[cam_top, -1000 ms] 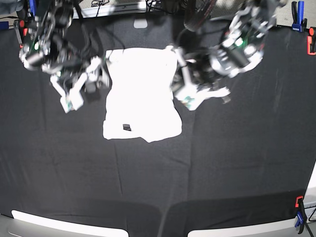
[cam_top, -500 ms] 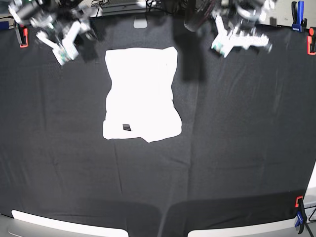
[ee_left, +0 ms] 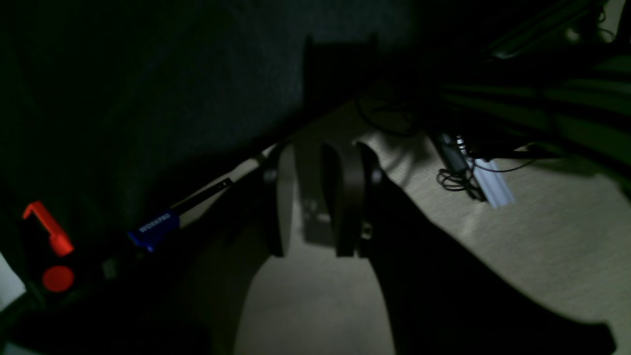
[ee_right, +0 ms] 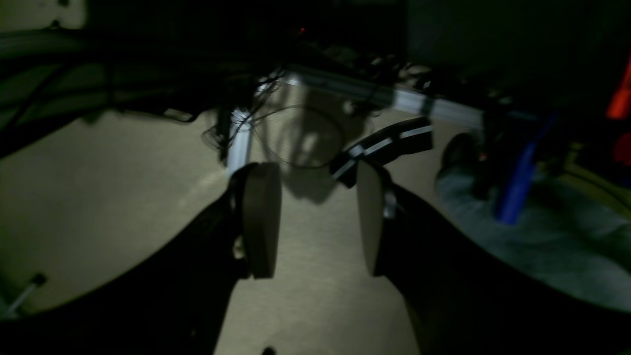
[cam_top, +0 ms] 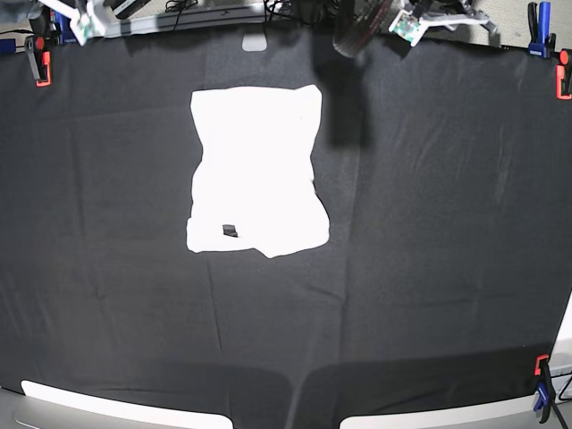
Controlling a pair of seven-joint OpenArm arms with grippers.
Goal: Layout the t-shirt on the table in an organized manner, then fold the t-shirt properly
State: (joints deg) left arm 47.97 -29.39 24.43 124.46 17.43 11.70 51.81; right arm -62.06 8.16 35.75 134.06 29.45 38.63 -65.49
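The t-shirt lies flat on the table, plain white side up in a tall, roughly rectangular shape. Its small dark tag sits near the front edge. Both arms are far back at the table's far edge, well away from the shirt. My left gripper hangs over the table edge and the floor, jaws slightly apart with nothing between them; in the base view it is at the top right. My right gripper is half open and empty over the floor, and shows at the top left of the base view.
Red clamps and a blue clamp grip the cloth at the far corners, another clamp at the near right. A red clamp, a blue clamp handle and cables show below the left gripper.
Both arms pulled away from the shirt's far corners, up and back to the table's far edge. The shirt has stayed where it lay.
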